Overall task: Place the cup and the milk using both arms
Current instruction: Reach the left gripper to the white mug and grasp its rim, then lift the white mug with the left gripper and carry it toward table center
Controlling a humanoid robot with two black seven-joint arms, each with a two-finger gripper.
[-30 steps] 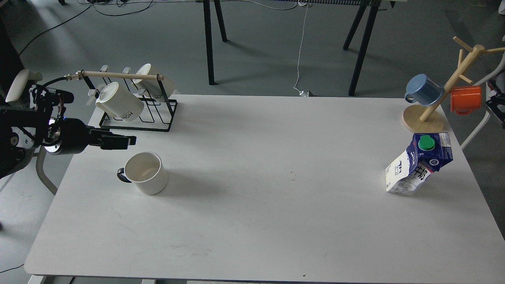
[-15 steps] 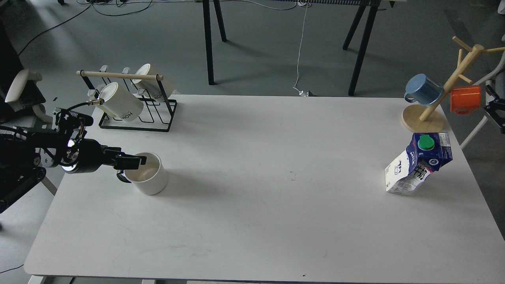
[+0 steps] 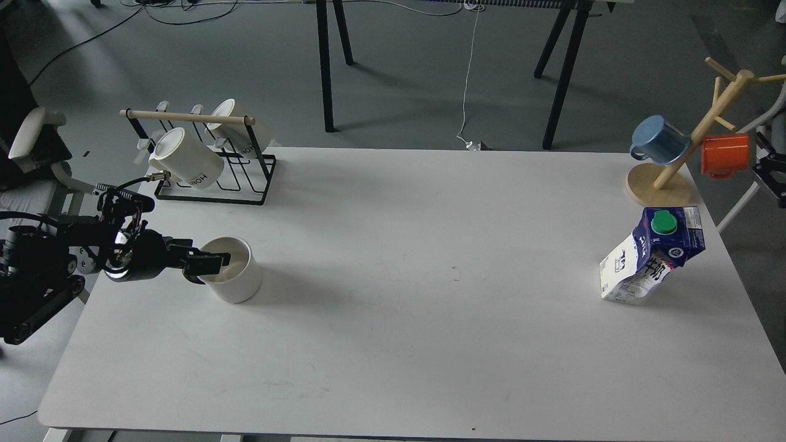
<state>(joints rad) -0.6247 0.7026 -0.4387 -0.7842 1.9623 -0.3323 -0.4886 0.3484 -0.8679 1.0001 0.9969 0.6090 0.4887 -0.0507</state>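
The cream-white cup (image 3: 236,279) stands upright on the left part of the white table (image 3: 399,319), and its black handle is hidden behind my left gripper. My left gripper (image 3: 212,264) comes in low from the left with its tip at the cup's left rim; its dark fingers cannot be told apart. The blue-and-white milk carton (image 3: 648,258) with a green cap (image 3: 664,222) stands near the table's right edge, leaning right in this view. A small dark part of my right gripper (image 3: 771,174) shows at the right edge, well away from the carton.
A black wire rack (image 3: 212,184) with two lettered white mugs (image 3: 184,161) stands at the back left, just behind the cup. A wooden mug tree (image 3: 660,184) with a blue mug (image 3: 658,140) and an orange mug (image 3: 726,155) stands at the back right, behind the carton.
My left gripper has moved down and to the right, from above and behind the cup to its left rim. The cup, the carton and the right arm have stayed in place.
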